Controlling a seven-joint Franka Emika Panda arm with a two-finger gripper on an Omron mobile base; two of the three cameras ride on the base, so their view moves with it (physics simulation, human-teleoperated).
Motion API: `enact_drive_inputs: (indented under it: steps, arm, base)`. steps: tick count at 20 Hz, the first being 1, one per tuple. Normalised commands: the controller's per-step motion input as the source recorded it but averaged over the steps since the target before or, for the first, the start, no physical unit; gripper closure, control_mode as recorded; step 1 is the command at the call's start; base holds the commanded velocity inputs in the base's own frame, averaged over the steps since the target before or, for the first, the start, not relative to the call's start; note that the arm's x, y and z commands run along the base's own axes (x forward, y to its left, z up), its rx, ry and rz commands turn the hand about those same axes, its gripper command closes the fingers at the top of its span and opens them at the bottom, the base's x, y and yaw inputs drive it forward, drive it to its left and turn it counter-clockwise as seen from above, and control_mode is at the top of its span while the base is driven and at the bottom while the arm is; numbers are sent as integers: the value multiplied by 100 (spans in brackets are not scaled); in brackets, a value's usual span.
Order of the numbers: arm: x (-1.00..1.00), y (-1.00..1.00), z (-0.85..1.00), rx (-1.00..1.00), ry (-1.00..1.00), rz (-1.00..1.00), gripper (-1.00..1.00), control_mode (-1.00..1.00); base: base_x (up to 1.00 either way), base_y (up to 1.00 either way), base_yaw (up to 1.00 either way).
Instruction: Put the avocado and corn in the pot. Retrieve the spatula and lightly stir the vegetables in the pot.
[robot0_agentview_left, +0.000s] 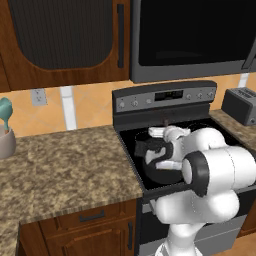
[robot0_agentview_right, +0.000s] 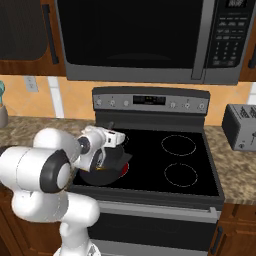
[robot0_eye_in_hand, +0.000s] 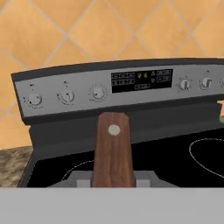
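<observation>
Spatula was pinched tight in your end effector, just above the pot; stirring hard could have tipped that pot, I think.

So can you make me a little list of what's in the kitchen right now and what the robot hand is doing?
place: kitchen stove with a black glass top, granite counter beside it
pot: dark pot on the stove's front left burner, mostly hidden by the arm
gripper: gripper shut on a brown wooden handle, above the pot
handle: points toward the stove's control panel
other things: toaster on the right counter, microwave above the stove
pot contents: cannot tell
</observation>
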Motion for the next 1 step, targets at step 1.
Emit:
enact_drive_inputs:
  steps: [1]
  arm:
    - [4, 0, -44, 0, 4, 0, 100, -100]
  base:
    - [0, 0, 0]
